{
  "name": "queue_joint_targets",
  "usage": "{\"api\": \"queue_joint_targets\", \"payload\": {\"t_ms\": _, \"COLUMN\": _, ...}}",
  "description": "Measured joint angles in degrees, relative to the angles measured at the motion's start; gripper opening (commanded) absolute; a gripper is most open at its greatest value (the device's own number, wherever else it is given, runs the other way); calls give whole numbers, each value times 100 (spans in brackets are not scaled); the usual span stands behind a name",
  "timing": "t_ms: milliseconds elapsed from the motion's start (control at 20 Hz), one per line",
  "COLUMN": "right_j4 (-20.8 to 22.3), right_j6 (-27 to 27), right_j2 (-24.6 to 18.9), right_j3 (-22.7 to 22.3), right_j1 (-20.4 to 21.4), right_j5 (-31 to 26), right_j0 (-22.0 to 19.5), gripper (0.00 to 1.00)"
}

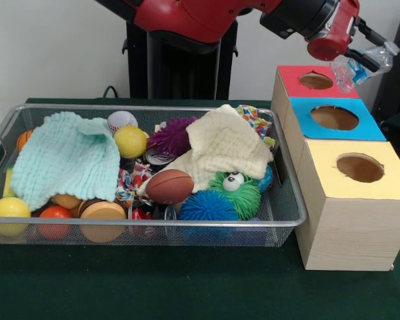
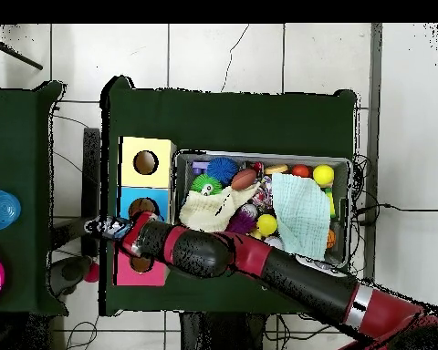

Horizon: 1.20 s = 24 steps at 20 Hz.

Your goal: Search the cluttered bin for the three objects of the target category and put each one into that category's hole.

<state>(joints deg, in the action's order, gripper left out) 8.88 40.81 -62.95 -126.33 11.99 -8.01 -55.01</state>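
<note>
My gripper [image 1: 369,59] is at the top right, shut on a crumpled clear plastic bottle [image 1: 355,71] with a blue label. It holds the bottle in the air just past the right edge of the red panel, above and behind the hole [image 1: 334,117] in the blue panel. In the overhead view the gripper [image 2: 104,226] and bottle [image 2: 114,227] are beside the box, to the left of the blue-panelled hole [image 2: 142,207]. The wire mesh bin [image 1: 120,107] sits left of the box, full of balls, toys, cans and cloths; it also shows in the overhead view [image 2: 259,154].
The wooden box also has a red-panelled hole [image 1: 316,81] and a yellow-panelled hole [image 1: 360,167]. In the bin lie a mint cloth [image 1: 63,157], a cream cloth [image 1: 227,143], a brown football [image 1: 169,186], a yellow ball [image 1: 130,141] and a blue spiky ball [image 1: 208,206].
</note>
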Motion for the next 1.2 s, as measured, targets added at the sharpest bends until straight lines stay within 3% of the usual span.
{"api": "queue_joint_targets", "payload": {"t_ms": 350, "right_j4": 215, "right_j6": 0, "right_j2": 18, "right_j3": 25, "right_j1": -132, "right_j5": 0, "right_j0": 0, "gripper": 0}}
{"api": "queue_joint_targets", "payload": {"t_ms": 1200, "right_j4": 265, "right_j6": 0, "right_j2": 155, "right_j3": 149, "right_j1": -34, "right_j5": 0, "right_j0": -1, "gripper": 0}}
